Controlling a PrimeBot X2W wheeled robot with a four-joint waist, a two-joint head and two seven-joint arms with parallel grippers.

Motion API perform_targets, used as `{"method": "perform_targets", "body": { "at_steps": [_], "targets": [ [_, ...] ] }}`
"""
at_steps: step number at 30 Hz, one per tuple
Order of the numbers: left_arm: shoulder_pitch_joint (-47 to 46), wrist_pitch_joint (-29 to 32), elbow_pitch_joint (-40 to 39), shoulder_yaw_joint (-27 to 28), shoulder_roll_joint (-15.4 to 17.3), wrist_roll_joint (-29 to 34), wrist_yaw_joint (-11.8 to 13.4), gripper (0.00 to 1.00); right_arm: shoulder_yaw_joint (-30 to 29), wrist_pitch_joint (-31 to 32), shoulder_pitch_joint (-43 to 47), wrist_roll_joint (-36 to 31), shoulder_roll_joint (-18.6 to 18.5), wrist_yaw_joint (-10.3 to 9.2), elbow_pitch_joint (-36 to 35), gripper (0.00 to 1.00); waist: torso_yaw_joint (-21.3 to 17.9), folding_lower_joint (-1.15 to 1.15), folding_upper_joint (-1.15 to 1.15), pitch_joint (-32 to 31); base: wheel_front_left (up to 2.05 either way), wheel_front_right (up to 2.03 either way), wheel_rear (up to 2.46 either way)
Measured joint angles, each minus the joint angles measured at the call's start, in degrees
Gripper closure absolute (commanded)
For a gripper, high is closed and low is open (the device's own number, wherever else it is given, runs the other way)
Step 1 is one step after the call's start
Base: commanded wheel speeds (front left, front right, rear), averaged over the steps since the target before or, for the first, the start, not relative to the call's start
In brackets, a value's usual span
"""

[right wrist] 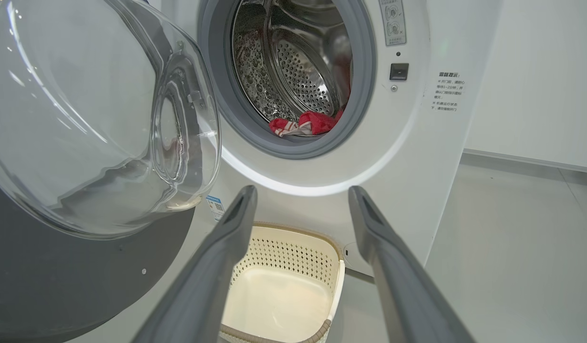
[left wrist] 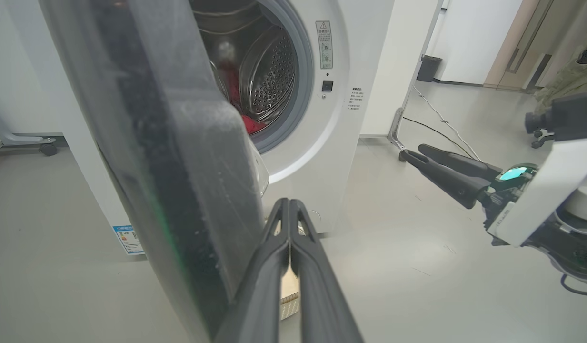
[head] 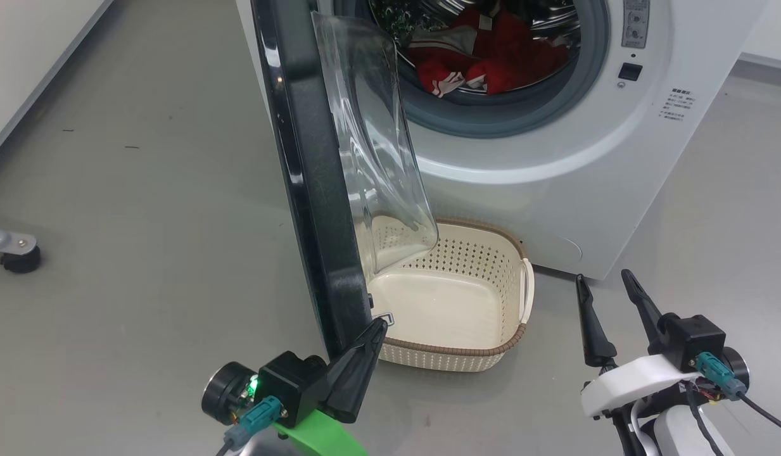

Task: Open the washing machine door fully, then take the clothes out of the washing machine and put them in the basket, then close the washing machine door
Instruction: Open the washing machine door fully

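At lower centre, the basket (head: 485,349) is partly hidden by the door (head: 308,190). The left gripper (head: 379,326) is closed, possibly against the door edge. The right gripper (head: 603,276) is spread and empty.

Left gripper (head: 377,326) at seven o'clock, fingers pressed together; right gripper (head: 603,277) at four o'clock, fingers spread.

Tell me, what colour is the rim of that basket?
Brown, woven-look, on the cream basket; clearest in the head view.
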Motion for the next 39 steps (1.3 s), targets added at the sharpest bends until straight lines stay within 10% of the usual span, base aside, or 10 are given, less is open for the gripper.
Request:
{"method": "perform_targets", "body": {
  "at_steps": [39],
  "targets": [
    [0.5, -1.5, 4.5, 6.2, -0.9, -1.6, 4.6, 1.00, -2.1, 0.0, -0.1, -0.7, 0.5, 0.81, 0.5, 0.00, 0.6, 0.00, 0.00, 0.3, 0.00, 0.00, 0.00]
  ]
}}
